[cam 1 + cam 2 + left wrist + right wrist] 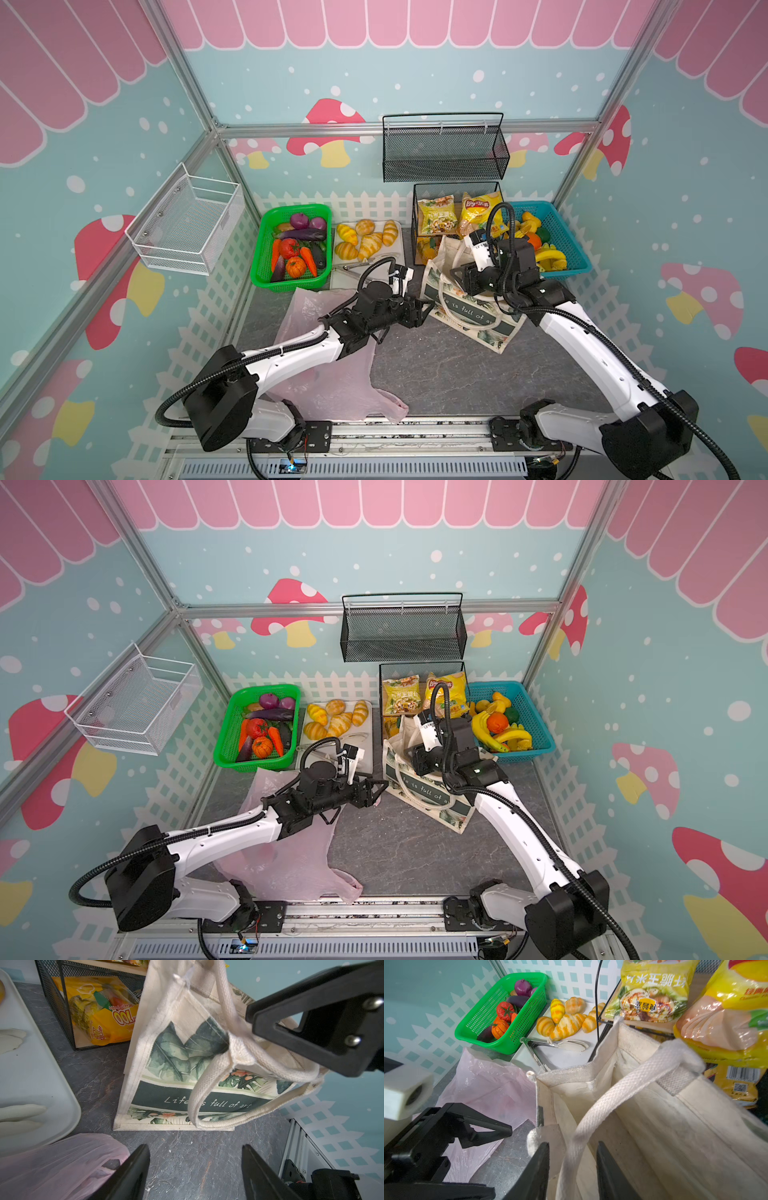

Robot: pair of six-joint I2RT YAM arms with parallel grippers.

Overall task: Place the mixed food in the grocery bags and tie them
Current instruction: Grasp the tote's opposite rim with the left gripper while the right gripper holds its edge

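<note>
Nearest me, the pink plastic bag [332,386] lies flat and crumpled on the table [436,374], partly under my left arm. Just past it my left pincer [195,1151] hangs well above the table. Its jaws stand apart with nothing between them, and it is close beside the near corner of the canvas tote [478,320].

The tote stands on its base with its mouth open and its dark lettered panel facing me. My right pincer [573,1147] reaches in at the tote's rim, and one white handle [623,1093] runs between its jaws. From the wrist view I cannot tell whether they pinch the strap or only bracket it.

Farther back, along the wall, the food sits in its containers. The tomato [289,248], pumpkin [295,266], carrot [308,259] and eggplant [301,235] lie in the green basket [259,249] on the left. The Lay's chip bag [478,212] and the green-yellow snack packet [436,218] stand in the black wire rack [414,224] just behind the tote. Between basket and rack are the bread rolls [365,239], and a blue basket [577,257] of yellow fruit sits at the far right.
</note>
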